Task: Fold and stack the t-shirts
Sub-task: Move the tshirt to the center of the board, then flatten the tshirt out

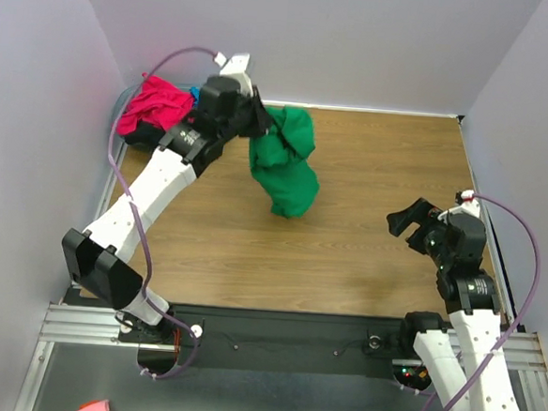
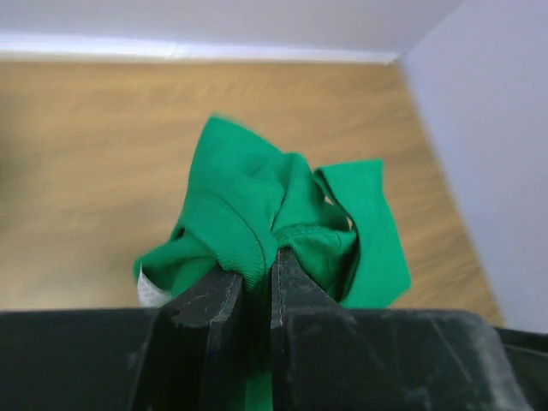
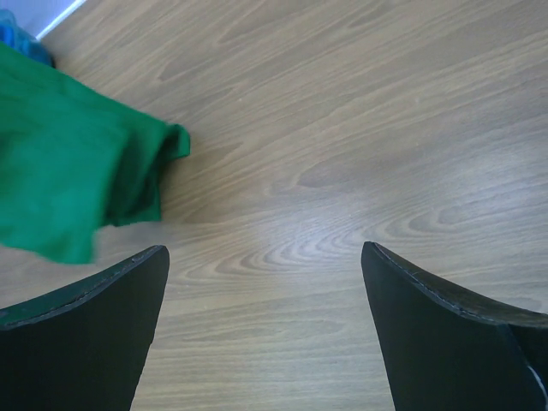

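My left gripper [image 1: 257, 120] is shut on the bright green t-shirt [image 1: 286, 164] and holds it bunched and hanging at the back of the wooden table. In the left wrist view my left gripper [image 2: 257, 276] pinches a fold of the green t-shirt [image 2: 257, 201]. A magenta-pink t-shirt [image 1: 154, 103] lies at the back left, with a bit of blue cloth [image 1: 194, 94] beside it. My right gripper [image 1: 412, 221] is open and empty at the right; in its wrist view my right gripper [image 3: 265, 257] faces bare wood, with the green t-shirt [image 3: 68, 180] at the left.
Grey walls close the table [image 1: 366, 240] at the back and both sides. A dark bundle [image 1: 142, 135] lies under the pink t-shirt. A black rail [image 1: 283, 338] runs along the near edge.
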You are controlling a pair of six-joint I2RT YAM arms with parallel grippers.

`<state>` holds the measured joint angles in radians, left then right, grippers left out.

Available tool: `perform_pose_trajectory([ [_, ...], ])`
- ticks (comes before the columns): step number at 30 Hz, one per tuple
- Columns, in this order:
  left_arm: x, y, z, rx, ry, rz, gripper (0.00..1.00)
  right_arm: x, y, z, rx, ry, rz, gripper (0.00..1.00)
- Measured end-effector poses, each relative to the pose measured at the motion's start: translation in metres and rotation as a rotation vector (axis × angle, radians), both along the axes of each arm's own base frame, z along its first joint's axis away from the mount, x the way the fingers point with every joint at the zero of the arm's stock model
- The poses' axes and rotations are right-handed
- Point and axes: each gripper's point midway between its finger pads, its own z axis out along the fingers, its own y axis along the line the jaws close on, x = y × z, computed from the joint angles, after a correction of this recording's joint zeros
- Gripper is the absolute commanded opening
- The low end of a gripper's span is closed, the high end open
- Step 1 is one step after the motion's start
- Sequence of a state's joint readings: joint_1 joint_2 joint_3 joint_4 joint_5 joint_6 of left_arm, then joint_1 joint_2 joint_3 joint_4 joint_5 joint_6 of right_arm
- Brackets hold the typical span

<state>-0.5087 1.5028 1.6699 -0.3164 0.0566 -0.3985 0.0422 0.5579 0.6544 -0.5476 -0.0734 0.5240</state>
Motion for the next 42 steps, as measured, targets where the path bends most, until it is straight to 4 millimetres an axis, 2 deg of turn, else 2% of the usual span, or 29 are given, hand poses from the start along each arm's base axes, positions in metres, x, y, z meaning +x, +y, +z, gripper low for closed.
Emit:
perform_pose_trajectory([
  [2,-0.006,0.012,-0.058,0.045,0.091,0.05,0.95,0.0,-0.002,0.001,-0.005,-0.006,-0.011,1.0],
  [3,-0.013,0.017,-0.086,0.062,0.133,0.063,0.98,0.0,-0.003,0.001,-0.006,-0.005,-0.014,1.0],
  [4,-0.027,0.026,-0.118,0.084,0.195,0.077,0.98,0.0,-0.003,-0.001,-0.006,0.003,-0.016,1.0],
  [6,-0.052,0.042,-0.167,0.117,0.299,0.107,0.98,0.001,-0.002,-0.005,-0.006,0.023,-0.011,1.0],
  [7,-0.063,0.049,-0.183,0.126,0.333,0.123,0.98,0.002,0.0,-0.009,-0.003,0.04,-0.001,1.0],
  [9,-0.077,0.059,-0.2,0.121,0.357,0.151,0.98,0.004,0.007,-0.016,0.01,0.081,0.039,1.0],
  [12,-0.1,0.077,-0.207,0.081,0.356,0.201,0.98,0.006,0.022,-0.026,0.05,0.131,0.114,1.0],
  [17,-0.116,0.089,-0.209,0.01,0.348,0.257,0.99,0.013,0.052,-0.029,0.091,0.147,0.238,1.0],
  [19,-0.118,0.09,-0.219,0.01,0.374,0.268,0.98,0.014,0.076,-0.035,0.084,0.162,0.313,1.0],
  [21,-0.118,0.089,-0.23,0.02,0.407,0.277,0.98,0.016,0.109,-0.04,0.043,0.188,0.395,1.0],
  [22,-0.116,0.088,-0.234,0.025,0.418,0.279,0.98,0.017,0.115,-0.042,0.034,0.193,0.406,1.0],
  [23,-0.115,0.087,-0.237,0.027,0.424,0.281,0.98,0.019,0.14,-0.048,0.003,0.226,0.461,1.0],
  [26,-0.104,0.078,-0.244,0.04,0.448,0.266,0.98,0.042,0.171,-0.056,-0.03,0.255,0.468,1.0],
  [29,-0.079,0.059,-0.238,0.048,0.455,0.236,0.98,0.077,0.175,-0.067,-0.071,0.273,0.379,1.0],
  [32,-0.046,0.037,-0.226,0.036,0.426,0.209,0.98,0.113,0.18,-0.069,-0.101,0.261,0.297,1.0],
  [35,-0.025,0.025,-0.228,0.055,0.427,0.203,0.98,0.138,0.187,-0.071,-0.105,0.253,0.251,1.0],
  [38,-0.006,0.017,-0.241,0.098,0.444,0.217,0.96,0.161,0.198,-0.081,-0.09,0.264,0.212,0.99],
  [42,0.003,0.015,-0.263,0.153,0.483,0.227,0.93,0.177,0.205,-0.1,-0.066,0.298,0.168,0.95],
])
